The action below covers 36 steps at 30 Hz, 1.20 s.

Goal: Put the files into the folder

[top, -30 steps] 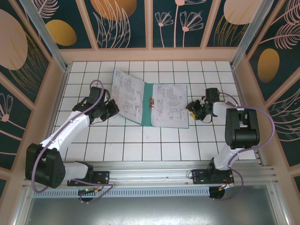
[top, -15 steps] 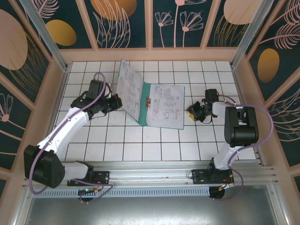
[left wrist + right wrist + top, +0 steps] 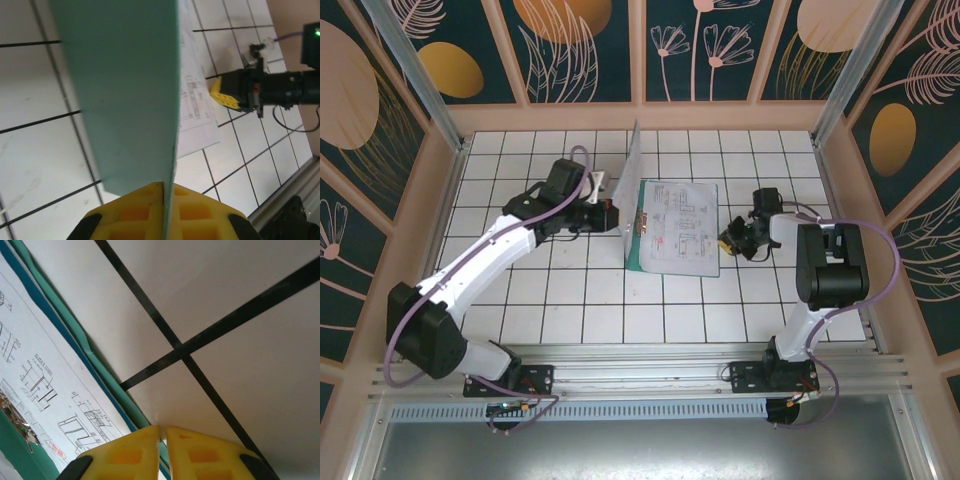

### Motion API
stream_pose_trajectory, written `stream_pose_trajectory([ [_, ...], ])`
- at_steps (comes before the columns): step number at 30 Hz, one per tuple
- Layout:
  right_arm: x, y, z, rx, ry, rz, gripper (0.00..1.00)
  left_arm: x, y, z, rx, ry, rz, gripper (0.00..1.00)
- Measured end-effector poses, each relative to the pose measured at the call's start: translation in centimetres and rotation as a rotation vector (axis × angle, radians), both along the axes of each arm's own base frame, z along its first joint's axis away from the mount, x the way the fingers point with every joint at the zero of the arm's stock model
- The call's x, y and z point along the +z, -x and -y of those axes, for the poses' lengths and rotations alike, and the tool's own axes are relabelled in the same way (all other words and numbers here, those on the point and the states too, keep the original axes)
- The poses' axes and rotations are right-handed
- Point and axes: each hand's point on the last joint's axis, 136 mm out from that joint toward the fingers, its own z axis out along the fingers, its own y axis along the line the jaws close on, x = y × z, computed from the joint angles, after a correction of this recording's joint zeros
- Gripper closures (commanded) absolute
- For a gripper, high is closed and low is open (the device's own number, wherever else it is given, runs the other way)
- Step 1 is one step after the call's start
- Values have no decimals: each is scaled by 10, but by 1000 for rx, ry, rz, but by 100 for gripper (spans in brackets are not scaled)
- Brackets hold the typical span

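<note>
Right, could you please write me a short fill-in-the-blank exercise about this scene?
1. The left pincer pinches the ____'s raised cover.
2. The files lie on the folder's ____ half.
3. The right pincer's pads are ____.
Missing words: folder; right; yellow.
</note>
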Motion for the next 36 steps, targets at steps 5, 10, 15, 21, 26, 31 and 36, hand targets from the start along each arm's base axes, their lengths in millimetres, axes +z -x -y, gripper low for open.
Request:
stream_pose_trajectory([
  [5, -1, 0, -1, -7, 2, -4, 86, -4, 5, 35, -94, -25, 0, 88],
  [10, -1, 0, -1, -9, 3, -5, 86, -14, 10, 64, -165, -48, -13, 76],
  [15, -1, -1, -1, -9, 6, -4, 86, -15, 14, 88, -221, -34, -19, 47],
  [21, 0, -1, 0, -9, 10, -2, 82, -15, 21, 122, -288, 37, -50, 45],
  [26, 2, -2, 0, -1, 13, 6, 81, -5, 29, 145, -328, 141, -83, 39],
  [31, 4, -3, 1, 23, 31, 11, 81, 18, 34, 159, -375, 249, -86, 38],
  [36, 5, -4, 5, 29, 71, 18, 78, 27, 32, 162, -373, 278, -87, 35],
])
